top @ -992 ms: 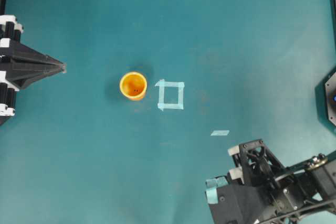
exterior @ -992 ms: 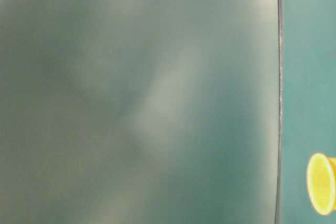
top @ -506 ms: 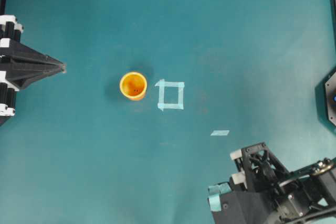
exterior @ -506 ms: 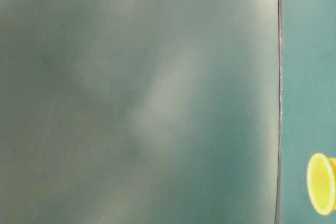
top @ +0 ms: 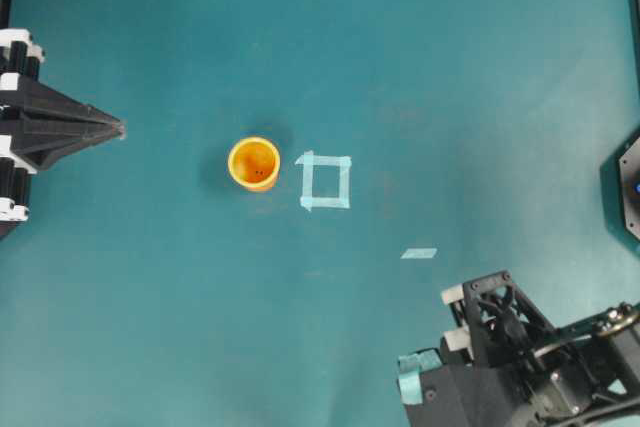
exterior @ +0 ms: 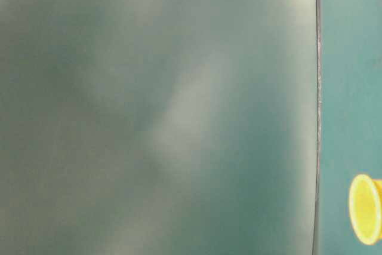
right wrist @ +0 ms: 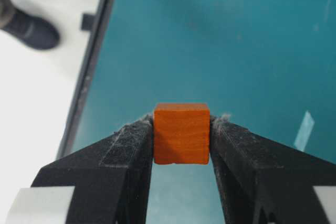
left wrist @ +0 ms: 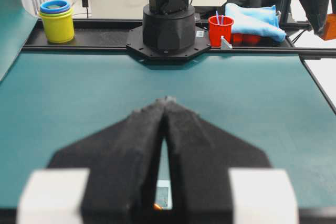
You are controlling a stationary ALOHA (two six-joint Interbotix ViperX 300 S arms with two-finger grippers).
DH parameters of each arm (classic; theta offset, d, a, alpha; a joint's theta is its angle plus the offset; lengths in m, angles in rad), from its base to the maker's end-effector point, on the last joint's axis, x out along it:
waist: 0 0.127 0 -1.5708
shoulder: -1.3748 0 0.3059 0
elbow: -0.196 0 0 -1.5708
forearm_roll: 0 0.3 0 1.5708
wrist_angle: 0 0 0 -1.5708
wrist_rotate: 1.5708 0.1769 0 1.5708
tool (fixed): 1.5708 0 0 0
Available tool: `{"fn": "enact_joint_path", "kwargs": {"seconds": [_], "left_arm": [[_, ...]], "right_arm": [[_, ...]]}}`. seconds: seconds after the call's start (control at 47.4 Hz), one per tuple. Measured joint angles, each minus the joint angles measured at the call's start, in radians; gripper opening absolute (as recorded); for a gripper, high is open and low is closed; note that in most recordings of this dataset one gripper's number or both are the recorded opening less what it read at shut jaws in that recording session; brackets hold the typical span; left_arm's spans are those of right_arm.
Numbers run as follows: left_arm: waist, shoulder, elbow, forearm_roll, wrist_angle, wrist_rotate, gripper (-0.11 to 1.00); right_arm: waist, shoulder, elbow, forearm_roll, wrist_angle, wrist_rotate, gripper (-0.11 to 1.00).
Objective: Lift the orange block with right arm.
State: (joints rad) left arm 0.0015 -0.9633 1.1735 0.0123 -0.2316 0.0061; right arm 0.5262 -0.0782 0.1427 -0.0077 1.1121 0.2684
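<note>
In the right wrist view the orange block (right wrist: 181,135) is clamped between the two black fingers of my right gripper (right wrist: 181,121), held above the teal table near its black edge. In the overhead view the right arm (top: 500,367) with teal tape sits at the bottom right, and it hides the block and the fingertips there. My left gripper (top: 118,129) rests at the left edge with its black fingers closed together and nothing between them; it also shows in the left wrist view (left wrist: 167,102).
A round orange-yellow cup (top: 253,163) stands left of a light tape square (top: 325,181); the cup also shows in the table-level view (exterior: 365,208). A tape strip (top: 419,253) lies near the right arm. An arm base (top: 628,187) sits at the right edge.
The right arm has shifted slightly toward the bottom of the overhead view. The left arm and the cup have not moved.
</note>
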Motion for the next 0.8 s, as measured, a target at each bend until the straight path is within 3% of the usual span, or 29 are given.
{"fn": "enact_joint_path", "kwargs": {"seconds": [0.506,0.802], "left_arm": [[0.0,0.0,0.0,0.0,0.0,0.0,0.0],[0.0,0.0,0.0,0.0,0.0,0.0,0.0]], "right_arm": [[-0.002,0.0,0.0,-0.06,0.003,0.002,0.41],[0.0,0.0,0.0,-0.066,0.005,0.002,0.41]]}}
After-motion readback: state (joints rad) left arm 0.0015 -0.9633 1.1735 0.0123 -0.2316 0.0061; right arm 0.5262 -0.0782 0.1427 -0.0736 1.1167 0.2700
